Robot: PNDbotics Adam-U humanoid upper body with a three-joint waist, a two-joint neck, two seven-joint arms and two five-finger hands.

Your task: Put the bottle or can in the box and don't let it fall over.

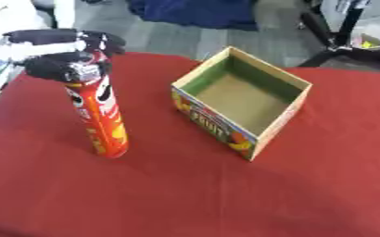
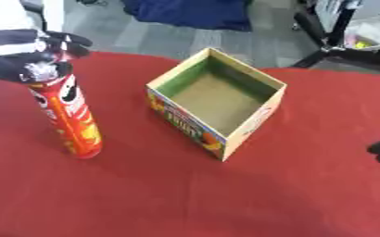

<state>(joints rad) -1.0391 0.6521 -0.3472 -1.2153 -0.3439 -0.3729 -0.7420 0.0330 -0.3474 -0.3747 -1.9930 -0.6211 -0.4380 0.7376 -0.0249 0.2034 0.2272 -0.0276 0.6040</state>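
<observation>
Cardboard box (image 1: 243,99) right of can (image 1: 102,118)

Red tablecloth (image 1: 225,199) covers the whole table, a few soft creases. Grey plank floor (image 1: 165,34) beyond the far edge. Dark blue fabric heap (image 1: 195,11) on the floor at top centre. Black stand legs (image 1: 331,39) past the far right corner. Light even, soft shadows.
</observation>
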